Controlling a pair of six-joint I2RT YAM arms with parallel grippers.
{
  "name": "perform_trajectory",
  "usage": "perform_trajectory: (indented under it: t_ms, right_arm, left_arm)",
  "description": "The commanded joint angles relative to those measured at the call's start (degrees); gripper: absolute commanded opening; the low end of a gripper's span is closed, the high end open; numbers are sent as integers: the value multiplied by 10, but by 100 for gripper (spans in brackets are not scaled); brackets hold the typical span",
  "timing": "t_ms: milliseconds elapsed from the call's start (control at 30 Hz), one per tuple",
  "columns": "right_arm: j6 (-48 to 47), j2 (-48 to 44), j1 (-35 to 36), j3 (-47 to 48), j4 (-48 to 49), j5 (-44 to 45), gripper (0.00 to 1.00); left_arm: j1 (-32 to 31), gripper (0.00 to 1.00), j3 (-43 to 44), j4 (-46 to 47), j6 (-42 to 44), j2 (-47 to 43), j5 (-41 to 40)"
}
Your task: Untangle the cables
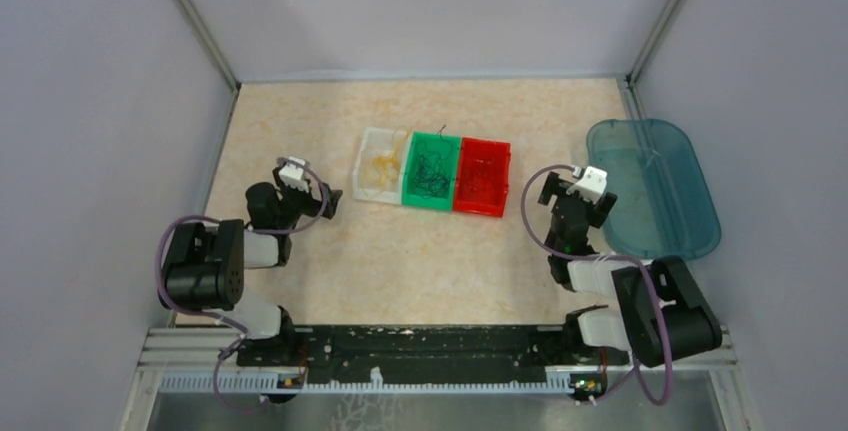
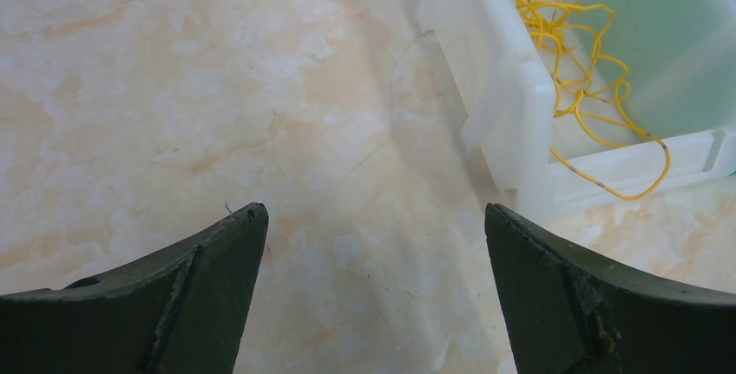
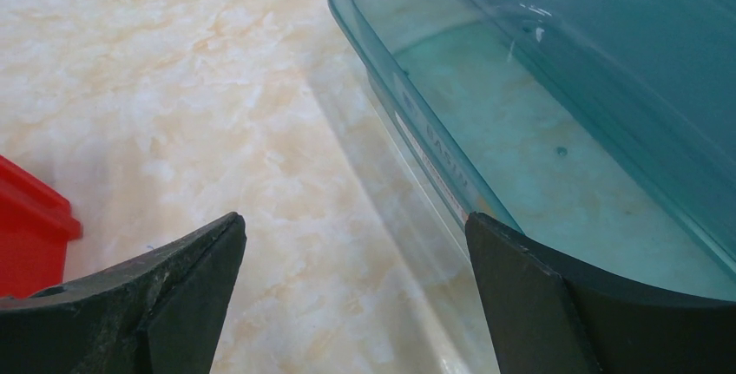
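Marbled beige table point(image 1: 420, 261), grey walls point(image 1: 100, 101) — cables point(image 1: 432, 173) lie in bins point(image 1: 427, 201).

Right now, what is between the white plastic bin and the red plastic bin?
A green plastic bin holding dark thin cables sits between the white bin and red bin, in the top view.

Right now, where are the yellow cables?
From above, the yellow cables lie in the white bin, left of the green bin, ahead of the left tool.
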Motion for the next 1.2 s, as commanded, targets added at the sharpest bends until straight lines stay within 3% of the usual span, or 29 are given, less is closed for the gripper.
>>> perform_trajectory:
  t_ms: [0, 67, 100, 233, 333, 400, 433, 500, 533, 600, 1167]
  right_arm:
    - [-32, 31, -31, -13, 142, 2, 99]
    - [-24, 46, -42, -15, 160, -8, 99]
    - [-27, 57, -44, -15, 169, -13, 99]
    - [-64, 88, -48, 6, 170, -102, 99]
    - [-39, 93, -93, 36, 104, -188, 99]
    - [-42, 96, -101, 9, 138, -237, 99]
    - [-56, 120, -101, -15, 226, -249, 99]
    - [-61, 105, -99, -24, 225, -267, 99]
    - [-69, 117, -98, -33, 259, -268, 99]
    - [-69, 107, -94, -9, 190, -275, 99]
    - [-69, 109, -95, -12, 205, -275, 99]
  left_arm:
    - [-11, 100, -73, 164, 9, -8, -55]
    - [-15, 100, -116, 301, 5, 24, -73]
    - [-20, 100, -124, 315, 7, 21, -87]
    - [-27, 100, -94, 223, 9, 0, -107]
    - [-28, 100, -55, 171, 5, 18, -133]
    - [-30, 100, -57, 164, 4, 13, -135]
    - [-30, 100, -57, 165, 3, 13, -134]
    - [-30, 100, -61, 174, 4, 12, -135]
    - [-30, 100, -62, 176, 4, 12, -135]
    - [-30, 100, -62, 177, 4, 13, -136]
    - [-33, 100, -55, 165, 6, 15, -142]
